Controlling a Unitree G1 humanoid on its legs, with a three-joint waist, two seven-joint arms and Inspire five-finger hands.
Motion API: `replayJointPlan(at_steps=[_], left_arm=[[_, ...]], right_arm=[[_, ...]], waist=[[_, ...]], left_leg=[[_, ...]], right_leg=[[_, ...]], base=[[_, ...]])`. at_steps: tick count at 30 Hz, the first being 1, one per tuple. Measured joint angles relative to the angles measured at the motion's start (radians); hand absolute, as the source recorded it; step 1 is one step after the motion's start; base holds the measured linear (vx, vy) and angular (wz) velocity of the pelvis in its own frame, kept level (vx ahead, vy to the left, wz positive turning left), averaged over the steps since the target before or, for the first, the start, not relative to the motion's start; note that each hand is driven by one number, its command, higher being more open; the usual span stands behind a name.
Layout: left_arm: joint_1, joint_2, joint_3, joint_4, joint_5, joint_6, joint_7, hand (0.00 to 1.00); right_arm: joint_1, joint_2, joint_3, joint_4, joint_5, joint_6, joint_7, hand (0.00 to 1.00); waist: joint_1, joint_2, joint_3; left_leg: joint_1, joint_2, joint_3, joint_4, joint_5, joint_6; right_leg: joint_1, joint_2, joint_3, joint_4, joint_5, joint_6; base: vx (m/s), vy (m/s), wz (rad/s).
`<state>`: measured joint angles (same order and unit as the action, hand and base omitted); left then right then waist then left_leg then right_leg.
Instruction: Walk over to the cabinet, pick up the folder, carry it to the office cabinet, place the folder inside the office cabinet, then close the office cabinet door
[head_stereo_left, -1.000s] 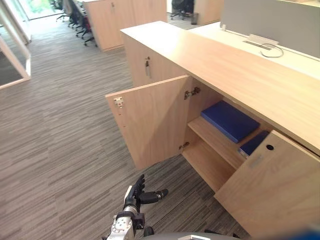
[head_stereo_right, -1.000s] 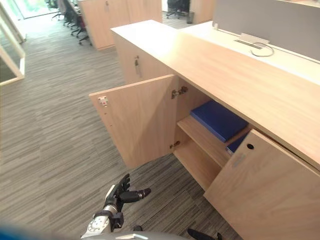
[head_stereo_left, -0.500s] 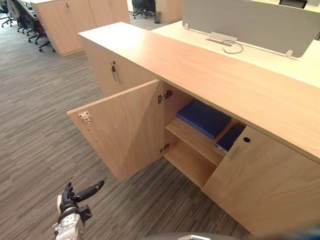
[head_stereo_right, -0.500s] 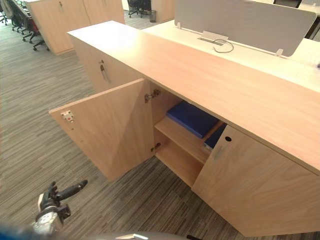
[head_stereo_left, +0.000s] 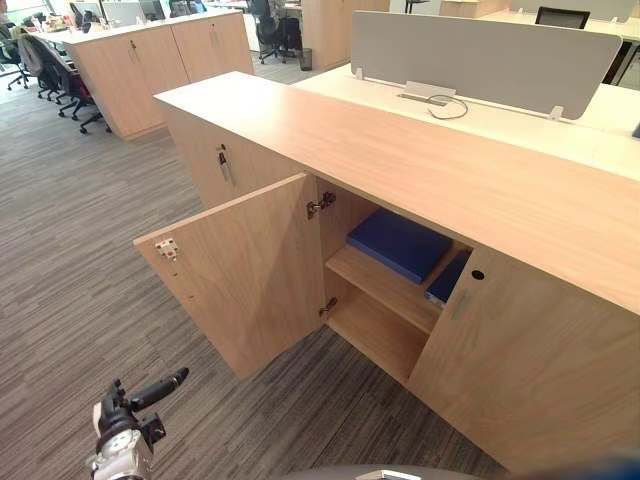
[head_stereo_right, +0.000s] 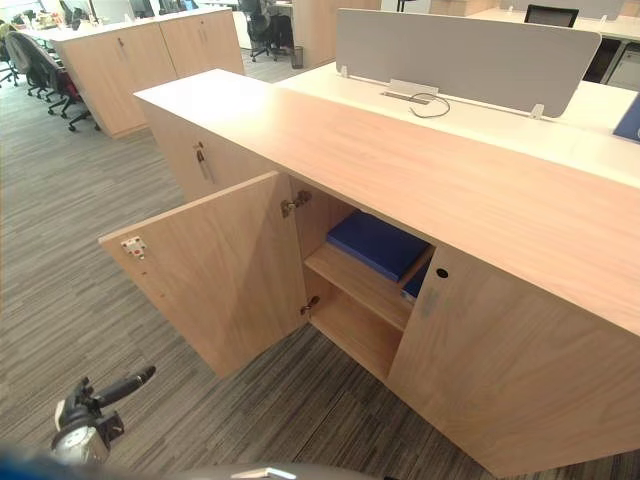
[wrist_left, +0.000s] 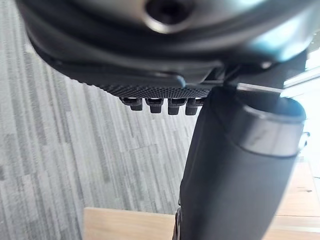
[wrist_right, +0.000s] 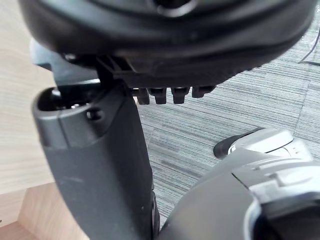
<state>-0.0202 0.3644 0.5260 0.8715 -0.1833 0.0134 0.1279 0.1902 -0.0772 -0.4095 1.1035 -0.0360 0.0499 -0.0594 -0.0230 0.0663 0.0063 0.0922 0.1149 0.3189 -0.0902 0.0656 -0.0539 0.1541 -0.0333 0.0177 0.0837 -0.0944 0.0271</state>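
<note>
With the folder flat on the cabinet's upper shelf, the stiff, free-swinging door likely wants a push near its free edge from the left hand, relaxed and empty like the right hand.

Blue folder lies flat inside the open cabinet

Both eye views are looking down from above, standing off on the near side and facing the office cabinet and its open door. They are sharing cabinet, door, carpet and the left hand at near left, with the right eye sitting slightly rightward.

Left wrist view is peering very close along the left hand onto carpet.

Right wrist view is peering equally close along the right hand, facing carpet and a wood panel.
</note>
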Motion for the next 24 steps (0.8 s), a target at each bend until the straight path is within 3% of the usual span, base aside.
replayJointPlan(at_steps=[2,5,6,11,14,17,19,21,22,23,24], left_arm=[[-0.028,0.037,0.000,0.001,0.019,0.000,0.002,1.00],[-0.100,0.107,-0.001,0.033,0.075,0.001,0.005,1.00],[-0.131,0.119,-0.001,0.053,0.077,0.001,0.009,1.00],[-0.205,0.167,-0.003,0.076,0.077,0.002,0.011,1.00],[-0.268,0.232,-0.006,0.105,0.077,0.002,0.013,1.00],[-0.313,0.262,-0.038,0.116,0.079,0.002,0.020,1.00],[-0.317,0.261,-0.081,0.117,0.086,0.003,0.018,1.00],[-0.323,0.241,-0.086,0.100,0.100,0.006,0.019,1.00],[-0.323,0.203,-0.074,0.055,0.106,0.012,0.020,1.00],[-0.323,0.165,-0.069,0.015,0.106,0.015,0.019,1.00],[-0.323,0.153,-0.069,0.003,0.106,0.017,0.019,1.00]], right_arm=[[0.005,-0.004,0.002,0.000,0.002,-0.003,0.004,1.00],[0.018,0.004,0.011,-0.012,0.021,-0.020,0.006,1.00],[0.023,0.002,0.007,-0.014,0.039,-0.021,0.007,1.00],[0.040,0.003,0.006,-0.027,0.040,-0.030,0.009,1.00],[0.047,0.029,-0.013,-0.028,0.042,-0.030,0.013,1.00],[0.048,0.049,-0.042,-0.022,0.041,-0.028,0.017,1.00],[0.048,0.051,-0.049,-0.016,0.041,-0.027,0.019,1.00],[0.043,0.055,-0.050,-0.022,0.041,-0.028,0.024,1.00],[0.040,0.045,-0.049,-0.037,0.041,-0.027,0.026,1.00],[0.035,0.029,-0.037,-0.052,0.041,-0.023,0.026,1.00],[0.032,0.022,-0.026,-0.057,0.041,-0.020,0.026,1.00]], waist=[[0.000,0.005,0.003],[0.001,-0.014,0.008],[-0.002,-0.007,0.013],[-0.004,-0.003,0.011],[-0.003,-0.026,0.011],[0.001,-0.065,0.014],[-0.001,-0.071,0.016],[-0.009,-0.073,0.028],[-0.005,-0.055,0.044],[-0.001,-0.031,0.070],[0.000,-0.028,0.078]], left_leg=[[-0.006,-0.004,0.000,-0.005,0.005,-0.006],[-0.012,-0.032,0.002,-0.006,0.013,-0.013],[-0.010,-0.038,-0.001,-0.006,0.019,-0.012],[-0.013,-0.032,-0.010,-0.006,0.026,-0.014],[-0.026,-0.037,-0.019,-0.006,0.026,-0.013],[-0.033,-0.048,-0.035,-0.001,0.026,-0.006],[-0.044,-0.052,-0.045,0.016,0.010,0.000],[-0.137,-0.031,-0.074,0.202,-0.085,0.007],[-0.223,0.007,-0.100,0.388,-0.162,0.012],[-0.293,0.038,-0.144,0.551,-0.202,0.024],[-0.318,0.041,-0.172,0.612,-0.203,0.024]], right_leg=[[-0.007,-0.003,0.008,0.000,-0.006,-0.004],[-0.012,-0.033,0.015,-0.002,-0.068,0.004],[-0.013,-0.039,0.015,0.005,-0.077,0.007],[-0.016,-0.030,0.019,0.004,-0.083,0.007],[-0.019,-0.033,0.013,-0.004,-0.079,0.014],[-0.012,-0.037,-0.005,-0.010,-0.077,0.013],[-0.011,-0.042,-0.016,-0.009,-0.077,0.013],[-0.011,-0.043,-0.028,0.003,-0.077,0.013],[-0.009,-0.028,-0.038,0.015,-0.077,0.014],[0.004,-0.007,-0.047,0.027,-0.078,0.014],[0.009,-0.005,-0.048,0.036,-0.082,0.018]], base=[[-0.19,-0.010,-0.11],[-0.18,-0.027,-0.08],[-0.16,-0.017,-0.04],[-0.09,-0.011,-0.01],[0.03,0.001,0.09],[0.08,-0.004,0.17],[0.11,0.016,0.24],[0.08,0.016,0.32],[0.05,0.032,0.29],[0.05,0.032,0.26],[0.05,0.044,0.11]])
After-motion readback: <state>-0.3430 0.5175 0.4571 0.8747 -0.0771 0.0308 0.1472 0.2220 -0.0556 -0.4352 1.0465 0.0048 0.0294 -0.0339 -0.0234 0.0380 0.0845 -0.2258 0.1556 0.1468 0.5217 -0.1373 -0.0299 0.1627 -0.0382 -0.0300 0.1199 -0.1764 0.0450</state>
